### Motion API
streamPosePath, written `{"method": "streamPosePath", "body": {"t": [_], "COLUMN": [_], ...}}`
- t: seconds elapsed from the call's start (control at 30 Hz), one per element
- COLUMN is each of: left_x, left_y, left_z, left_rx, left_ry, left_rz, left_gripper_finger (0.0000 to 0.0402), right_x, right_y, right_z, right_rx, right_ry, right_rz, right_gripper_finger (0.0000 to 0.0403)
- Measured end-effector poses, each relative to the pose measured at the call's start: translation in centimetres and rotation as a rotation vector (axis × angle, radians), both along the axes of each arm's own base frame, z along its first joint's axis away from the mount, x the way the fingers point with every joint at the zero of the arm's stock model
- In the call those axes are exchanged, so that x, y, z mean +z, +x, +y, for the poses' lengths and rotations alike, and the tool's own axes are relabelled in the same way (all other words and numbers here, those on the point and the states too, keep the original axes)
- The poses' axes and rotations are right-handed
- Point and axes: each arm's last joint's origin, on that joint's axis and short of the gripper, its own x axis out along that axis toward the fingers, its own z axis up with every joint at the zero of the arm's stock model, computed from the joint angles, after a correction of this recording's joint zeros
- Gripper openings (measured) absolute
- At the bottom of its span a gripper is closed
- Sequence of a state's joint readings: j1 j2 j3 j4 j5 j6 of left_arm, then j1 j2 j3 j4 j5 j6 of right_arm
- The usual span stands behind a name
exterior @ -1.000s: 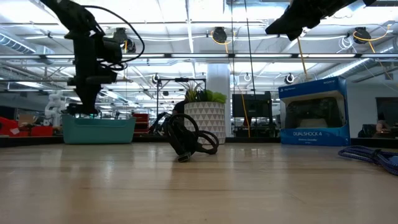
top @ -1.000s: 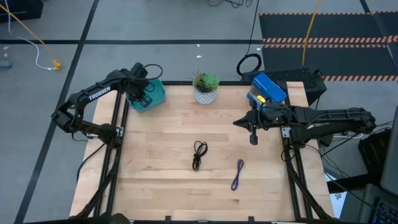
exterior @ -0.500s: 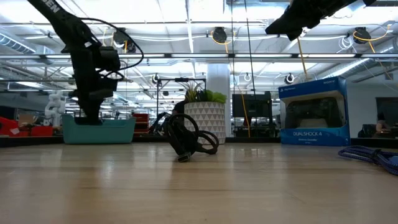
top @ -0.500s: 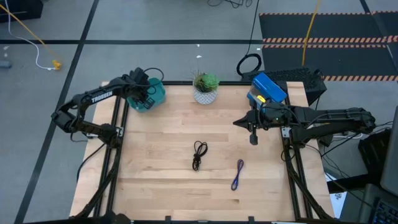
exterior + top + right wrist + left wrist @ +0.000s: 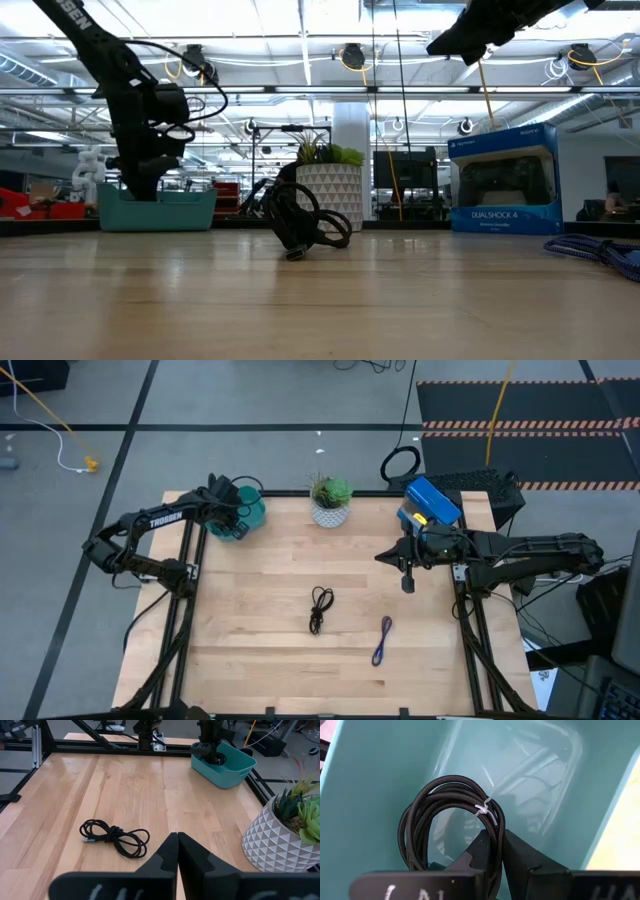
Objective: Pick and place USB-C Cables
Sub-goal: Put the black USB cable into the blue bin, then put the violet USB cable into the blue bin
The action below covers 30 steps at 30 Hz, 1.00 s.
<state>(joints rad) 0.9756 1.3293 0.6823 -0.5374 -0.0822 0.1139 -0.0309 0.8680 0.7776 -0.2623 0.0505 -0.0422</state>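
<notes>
My left gripper is down inside the teal bin at the table's far left corner, shut on the round-coiled black cable, which has a white tie. The long-loop black cable lies flat at the table's middle. The purple-blue cable lies to its right, nearer the front edge. My right gripper hangs shut above the table's right half and touches nothing. Its wrist view looks over the long-loop cable. My left gripper pinches the coil's bundled strands between its two fingers, just beside the white tie. The fingers come from above, pointing down into the bin. The coil's ring stands ahead of the fingertips inside the bin walls; whether it touches the bin floor I cannot tell.
A potted succulent in a white pot stands at the far edge's middle. A blue boxed controller sits at the far right corner, close behind the right arm. Bare wood stretches around the two lying cables.
My left gripper has gone down into the teal bin with the coiled cable still in its fingers, and the arm has dropped lower over the far left corner. The right arm and the two cables on the table have kept still.
</notes>
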Motion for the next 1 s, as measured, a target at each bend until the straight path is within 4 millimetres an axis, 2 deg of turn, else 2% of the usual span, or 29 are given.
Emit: {"method": "streamPosePath", "body": {"t": [0.13, 0.4, 0.53, 0.8, 1.0], "left_x": [-0.1, 0.0, 0.3, 3.2, 5.9], "left_y": [0.0, 0.0, 0.1, 1.5, 3.2], "left_z": [0.0, 0.0, 0.2, 0.1, -2.0], "left_rx": [0.000, 0.018, 0.046, 0.040, -0.053], "left_ry": [0.003, 0.003, 0.000, -0.034, -0.114], "left_rz": [-0.003, -0.012, -0.024, -0.021, 0.040], "left_gripper_finger": [0.0044, 0.0115, 0.0135, 0.0131, 0.0120], "right_x": [0.0, 0.0, 0.0, 0.0, 0.0], "right_y": [0.0, 0.0, 0.0, 0.0, 0.0], "right_z": [0.0, 0.0, 0.0, 0.0, 0.0], "right_rx": [0.000, 0.000, 0.000, 0.000, -0.001], "right_ry": [0.000, 0.000, 0.000, 0.000, 0.001], "right_rz": [0.000, 0.000, 0.000, -0.001, -0.003], "right_gripper_finger": [0.0000, 0.0000, 0.0000, 0.0000, 0.0000]}}
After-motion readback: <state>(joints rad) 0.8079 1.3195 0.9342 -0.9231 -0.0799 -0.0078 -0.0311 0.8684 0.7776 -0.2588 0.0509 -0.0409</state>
